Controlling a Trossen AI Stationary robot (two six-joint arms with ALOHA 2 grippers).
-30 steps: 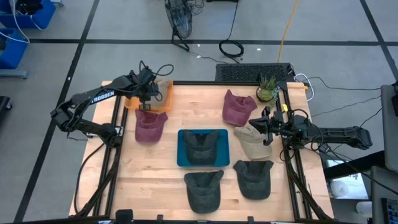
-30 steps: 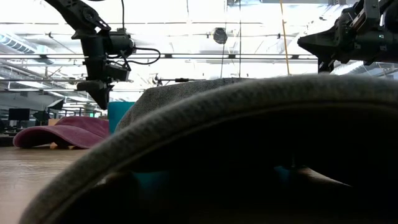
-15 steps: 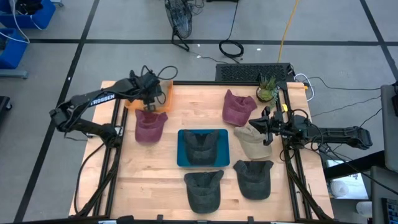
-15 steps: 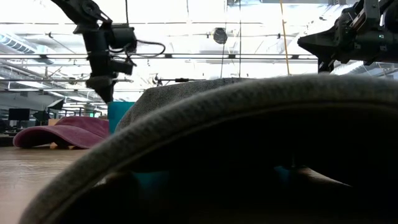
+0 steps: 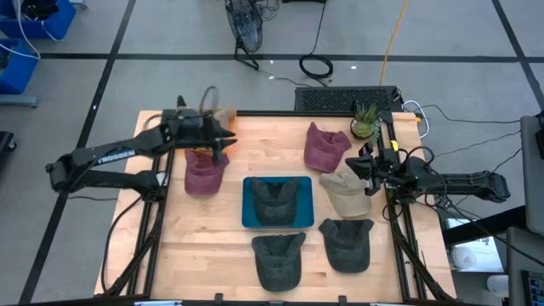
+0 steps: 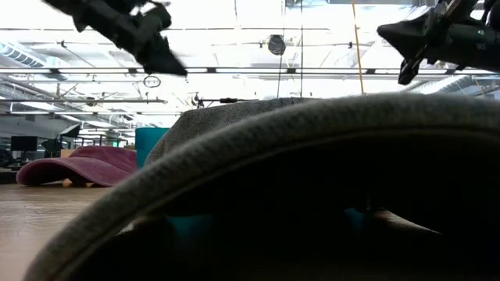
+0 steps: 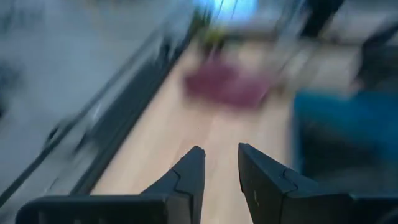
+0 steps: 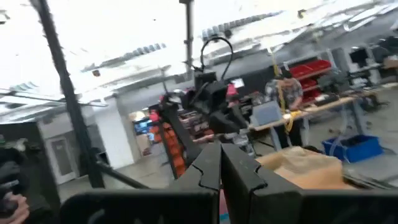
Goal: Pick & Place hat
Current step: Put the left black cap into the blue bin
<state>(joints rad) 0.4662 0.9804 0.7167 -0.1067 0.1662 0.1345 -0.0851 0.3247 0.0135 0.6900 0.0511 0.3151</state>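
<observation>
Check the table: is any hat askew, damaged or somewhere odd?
Nothing stands out. One dark hat lies in the teal tray; the other hats lie flat and apart on the table. The orange hat is partly hidden by the left arm.

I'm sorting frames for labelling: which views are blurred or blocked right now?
Left wrist view: motion-smeared, though the left gripper shows open and empty. Low view: a grey hat fills the foreground, ceiling lights glare behind. High view: sharp except the blurred left arm. Right wrist view: slightly soft, right gripper shut.

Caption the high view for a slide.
Left pincer hovers over a maroon hat; right pincer waits above a tan hat.
</observation>
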